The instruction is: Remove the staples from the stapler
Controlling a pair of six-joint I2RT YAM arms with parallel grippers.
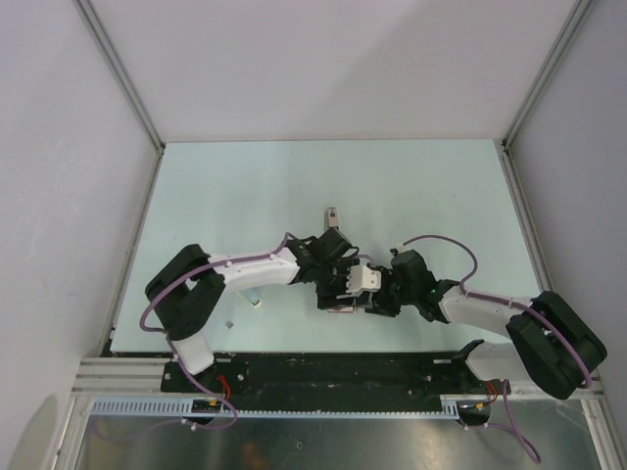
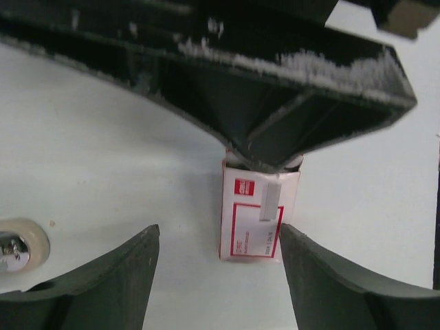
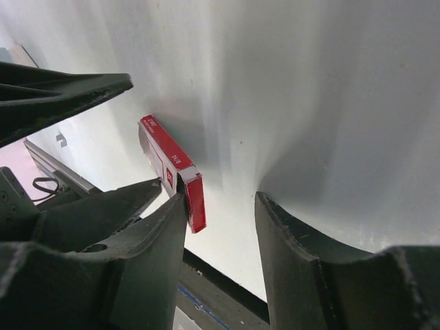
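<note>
Left arm [image 1: 245, 269] and right arm [image 1: 480, 308] both bend inward, wrists almost meeting at the middle. Left gripper [image 2: 218, 230] hangs with fingers spread wide; right gripper [image 3: 220, 199] is parted too.

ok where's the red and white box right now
The box lies flat on the white table, centre of the left wrist view, just beyond the open left pincer.

Top cam high, looks down on whole table [image 1: 294, 186]; both wrist cams close, share red-white box [image 2: 258, 220].
</note>
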